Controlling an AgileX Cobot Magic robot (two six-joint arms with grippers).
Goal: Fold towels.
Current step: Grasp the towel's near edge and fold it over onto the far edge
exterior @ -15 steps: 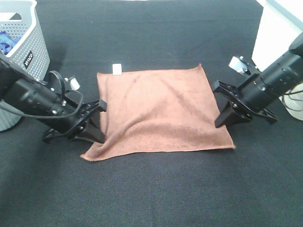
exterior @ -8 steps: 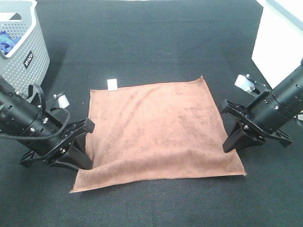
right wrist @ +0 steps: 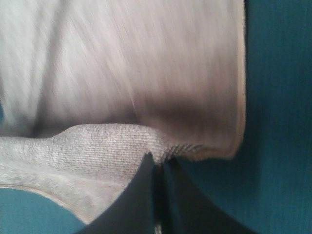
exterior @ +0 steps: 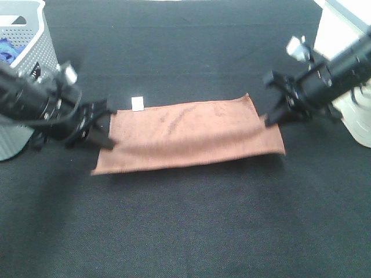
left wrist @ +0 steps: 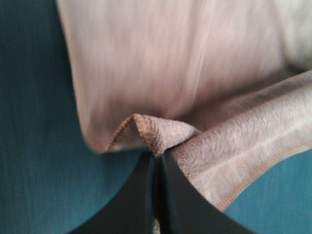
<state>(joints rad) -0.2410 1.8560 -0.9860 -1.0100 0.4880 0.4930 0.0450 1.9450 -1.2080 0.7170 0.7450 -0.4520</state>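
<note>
Reddish-brown towel mid-frame on black worktop, front edge lifted. Left gripper jaws pinch its left side edge, right gripper jaws pinch the right.

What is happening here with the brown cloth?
Two robot arms are folding a reddish-brown towel on a black table. The left gripper and the right gripper each pinch one side edge between shut fingers, lifting it there. The towel shows as a narrow band, its white tag at the far left corner.

Towel blurred, basket cut off, contents perhaps blue
</note>
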